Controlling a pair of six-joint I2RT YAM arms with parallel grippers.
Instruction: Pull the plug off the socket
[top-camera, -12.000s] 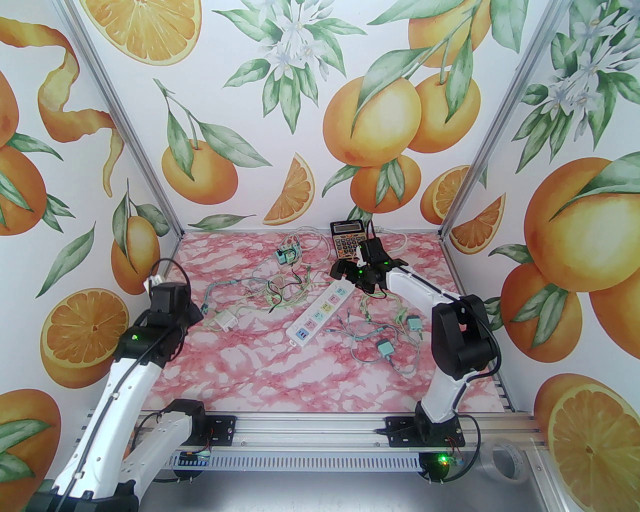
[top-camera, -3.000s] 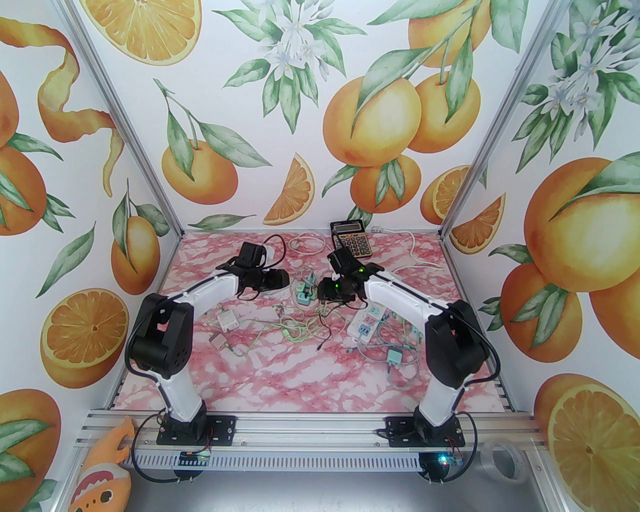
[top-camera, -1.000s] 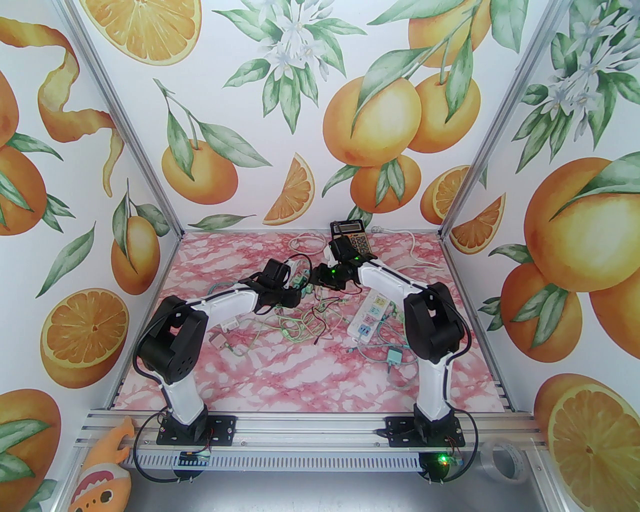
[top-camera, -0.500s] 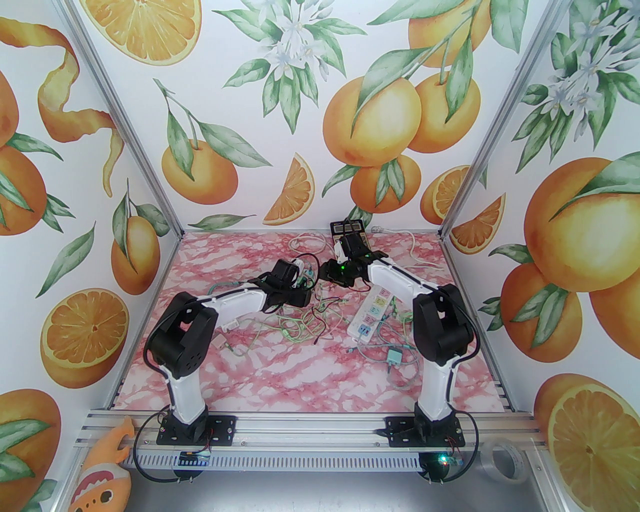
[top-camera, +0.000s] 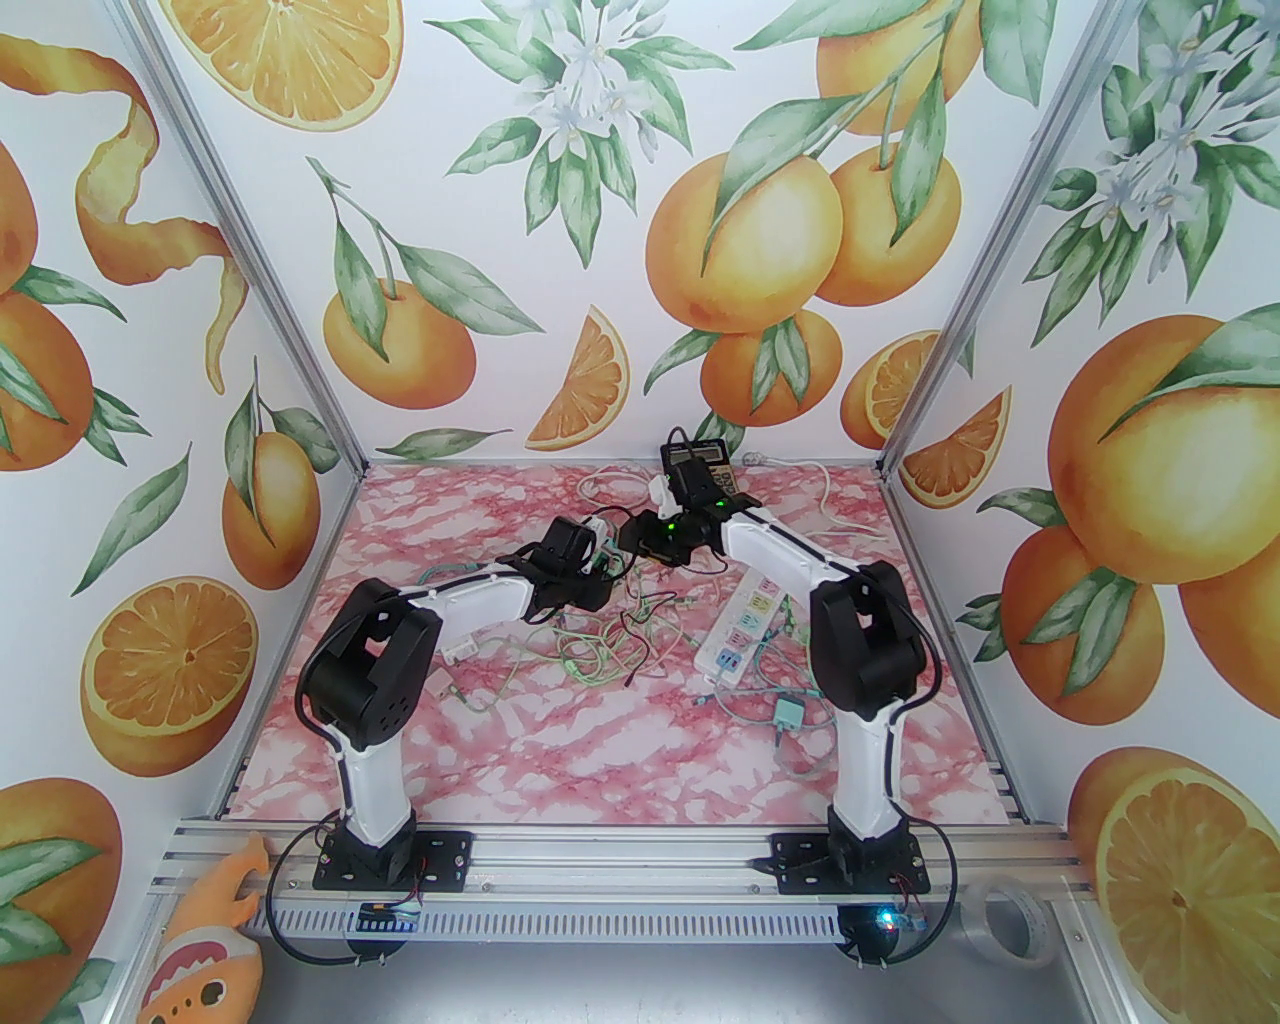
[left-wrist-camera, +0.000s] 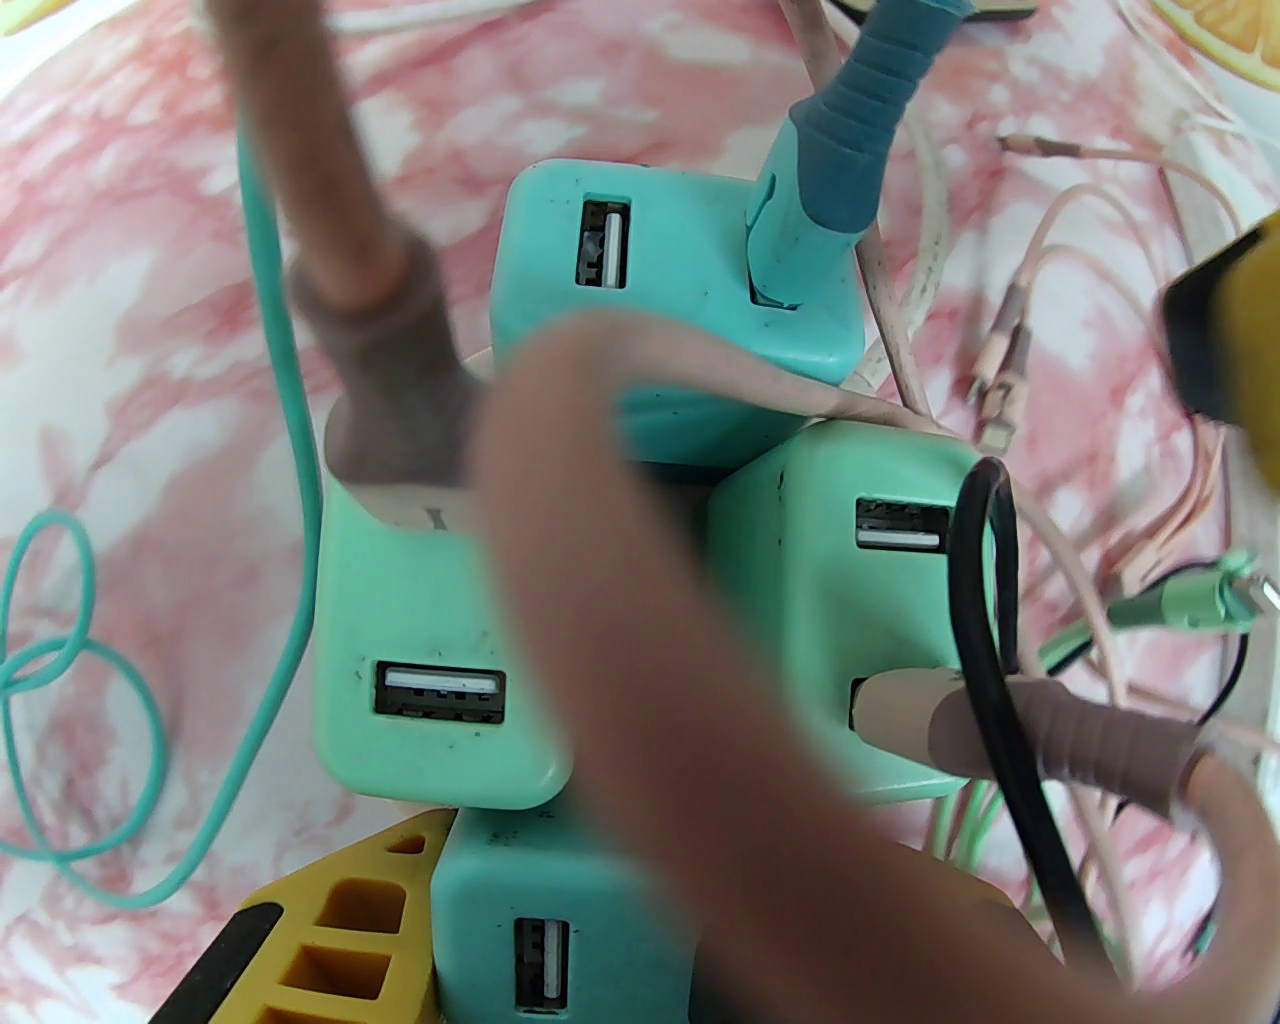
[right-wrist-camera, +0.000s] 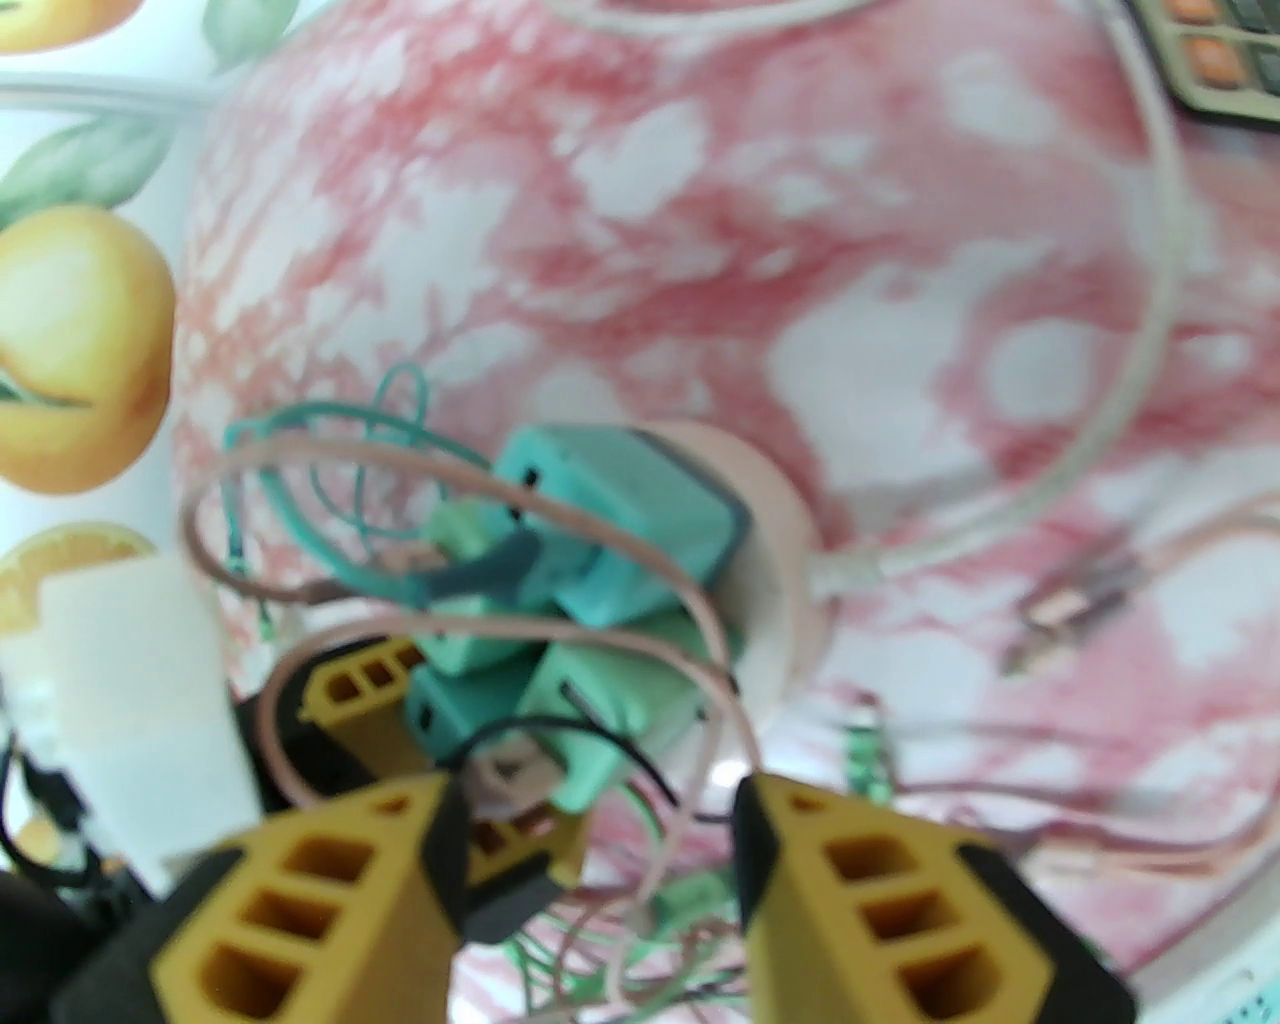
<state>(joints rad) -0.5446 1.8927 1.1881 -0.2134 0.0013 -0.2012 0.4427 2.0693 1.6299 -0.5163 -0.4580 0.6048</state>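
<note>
Socket (right-wrist-camera: 778, 560), carrying several chargers, lies at back centre of bench (top-camera: 600, 740). Left jaws flank the nearest plug (left-wrist-camera: 480, 900), one finger (left-wrist-camera: 330, 930) touching it. A cable (left-wrist-camera: 700, 700) hides the other, so grip unconfirmed. Right jaws part open, holding nothing, just beside.

Place: a robot test booth in a lab
Frame: bare aluminium corner posts (top-camera: 262, 275) and a slotted aluminium rail (top-camera: 620, 858) along the near edge
Walls: flat panels printed with oranges and green leaves (top-camera: 600, 200)
Floor: pink marble-patterned sheet (top-camera: 600, 740)
Machines: two white-and-black robot arms (top-camera: 470, 600), bolted to the rail on black base plates (top-camera: 445, 862)
Oddments: clear tape roll (top-camera: 1010, 925), orange plush toy (top-camera: 200, 960)
</note>
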